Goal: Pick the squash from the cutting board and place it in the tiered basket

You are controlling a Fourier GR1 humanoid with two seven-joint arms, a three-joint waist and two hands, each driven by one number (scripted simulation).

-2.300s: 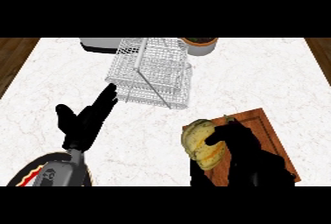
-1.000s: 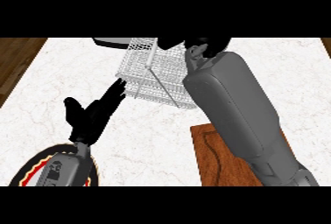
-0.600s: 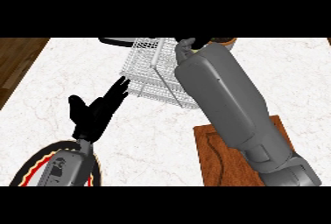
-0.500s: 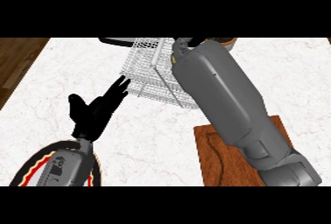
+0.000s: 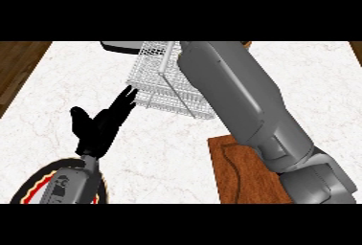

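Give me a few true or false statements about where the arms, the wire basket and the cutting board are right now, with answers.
1. The right forearm stretches across the wire basket. True.
2. The squash lies in plain sight on the cutting board. False: no squash shows on the visible part of the board.
3. The left robot hand has straight fingers and holds nothing. True.
4. The cutting board sits at the counter's left. False: it sits at the lower right.
5. The right robot hand is clearly visible. False: it is out of view beyond the forearm.

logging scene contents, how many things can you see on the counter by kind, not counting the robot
wire tiered basket: 1
wooden cutting board: 1
grey object behind the basket, partly hidden: 1
squash: 0 visible
round red-and-black plate, partly hidden: 1
total: at least 4
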